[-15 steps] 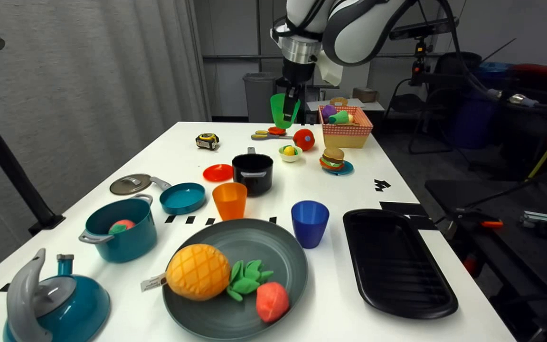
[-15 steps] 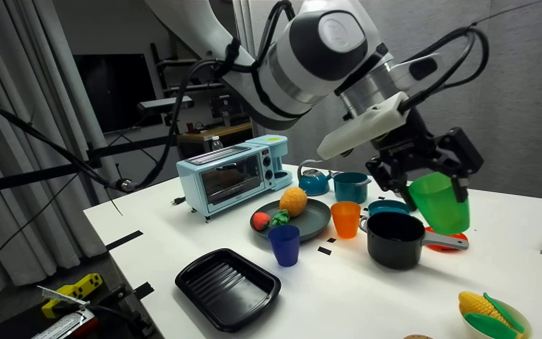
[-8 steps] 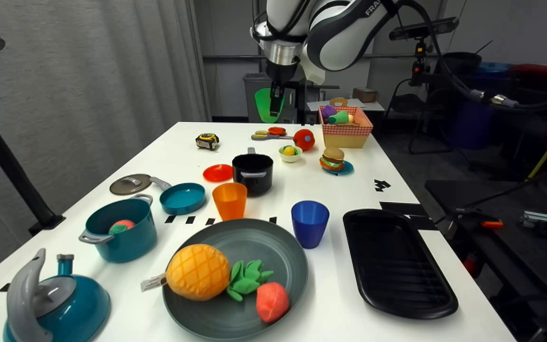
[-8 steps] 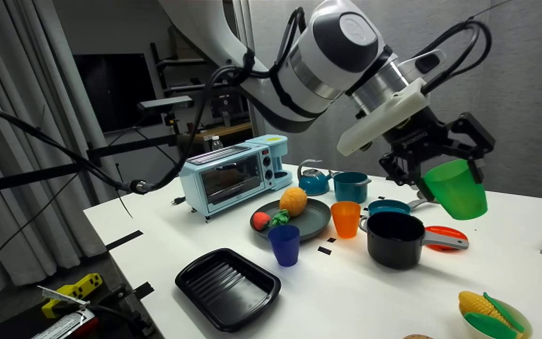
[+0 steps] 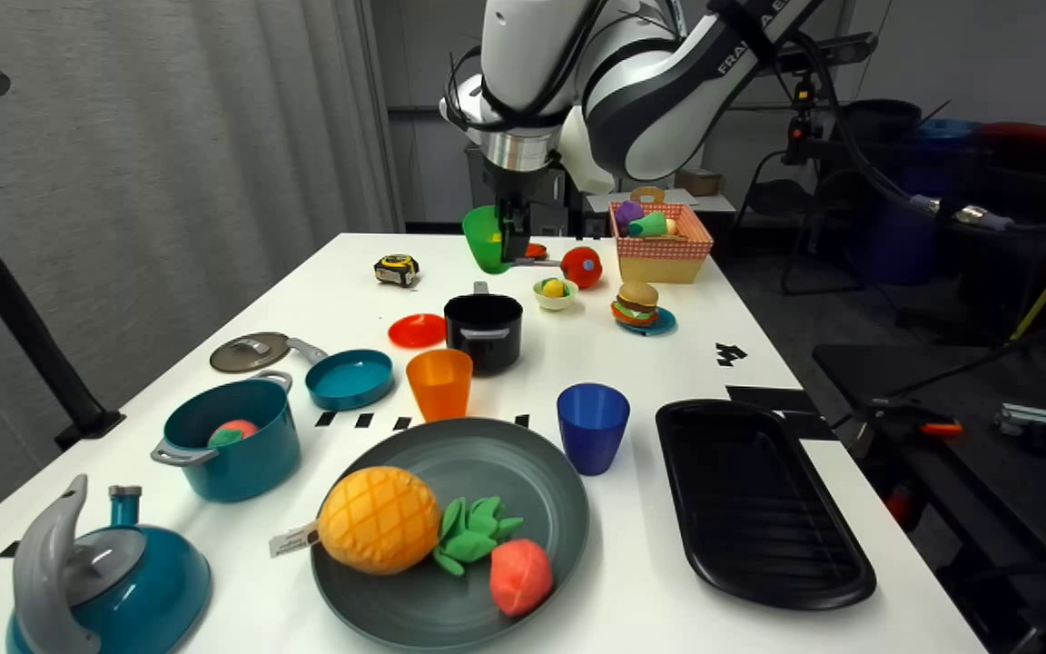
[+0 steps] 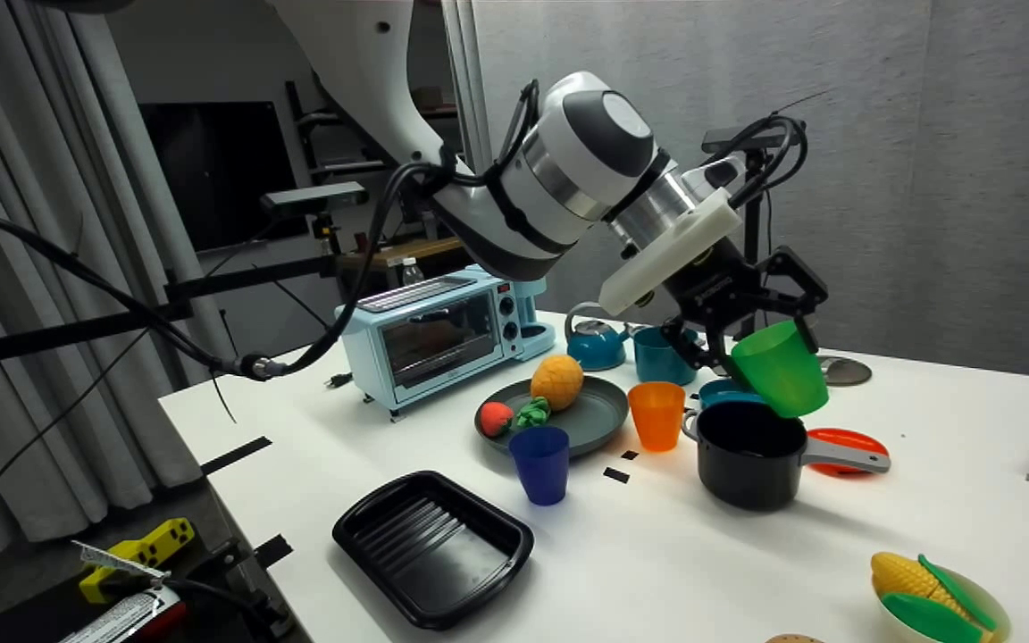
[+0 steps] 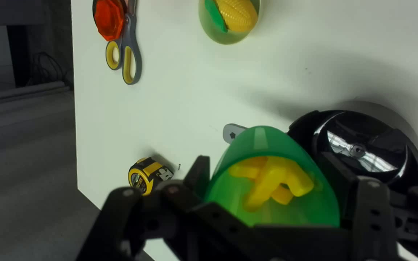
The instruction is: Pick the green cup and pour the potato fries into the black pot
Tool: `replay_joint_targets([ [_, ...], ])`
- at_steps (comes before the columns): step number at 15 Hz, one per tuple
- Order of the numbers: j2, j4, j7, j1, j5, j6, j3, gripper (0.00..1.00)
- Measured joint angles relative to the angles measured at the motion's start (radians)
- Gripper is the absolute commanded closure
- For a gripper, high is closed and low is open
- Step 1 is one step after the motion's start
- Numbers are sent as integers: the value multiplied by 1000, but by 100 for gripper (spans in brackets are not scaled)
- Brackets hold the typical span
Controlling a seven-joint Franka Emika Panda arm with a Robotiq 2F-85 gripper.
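My gripper [image 7: 267, 170] is shut on the green cup [image 6: 782, 371], a finger on either side of its wall. The cup is off the table and slightly tilted in both exterior views. Inside it, in the wrist view, lie several yellow potato fries [image 7: 267, 179]. The black pot [image 6: 747, 473] stands upright on the table with its grey handle partly behind the cup in the wrist view. There the black pot [image 7: 357, 145] shows just right of the cup, overlapped by a finger. In an exterior view the cup [image 5: 479, 241] appears beyond the pot [image 5: 483, 341].
Close to the pot are an orange cup [image 5: 439, 386], a red plate [image 6: 845, 451] and a teal pan [image 5: 349, 380]. A blue cup [image 6: 539, 466] stands farther off. A tape measure [image 7: 149, 175], scissors [image 7: 129, 54] and a bowl of corn [image 7: 227, 36] also lie around.
The held cup first rose a little, then came down lower. It moved leftward in an exterior view and ended closer to the pot's rim. Objects on the table have not moved.
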Motion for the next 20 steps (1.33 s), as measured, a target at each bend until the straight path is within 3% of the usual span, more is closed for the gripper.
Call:
replay_joint_targets([
  [11, 0, -7, -9, 0, -309, -129, 28, 48],
  [20, 61, 30, -13, -10, -492, -243, 110, 48],
])
